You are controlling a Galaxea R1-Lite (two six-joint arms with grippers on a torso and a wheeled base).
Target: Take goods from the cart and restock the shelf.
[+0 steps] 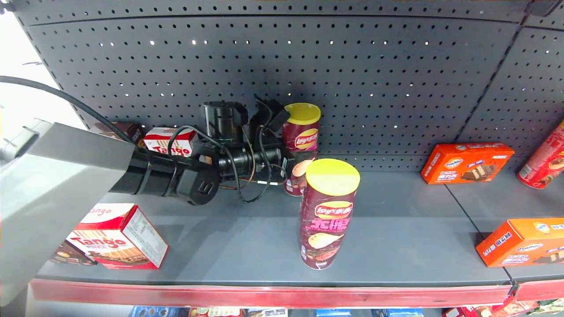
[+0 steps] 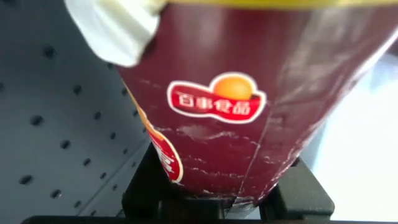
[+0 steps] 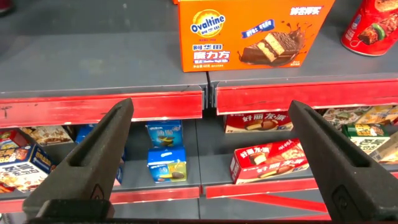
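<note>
A maroon chip can with a yellow lid (image 1: 302,132) stands upright at the back of the grey shelf (image 1: 396,237), close to the pegboard wall. My left gripper (image 1: 296,171) reaches in from the left and is shut on its lower half. In the left wrist view the can (image 2: 249,124) sits between the black fingers (image 2: 144,194). A second, identical chip can (image 1: 328,213) stands free at the shelf's front centre. My right gripper (image 3: 214,158) is open with nothing in it, facing the shelf's red front edge (image 3: 155,106) below an orange box (image 3: 249,37).
Red and white wafer boxes lie at the front left (image 1: 119,237) and back left (image 1: 169,141). Orange boxes sit at the right (image 1: 467,162) and front right (image 1: 524,242), and a red can (image 1: 544,165) leans at the far right. Lower shelves hold several small packs (image 3: 166,165).
</note>
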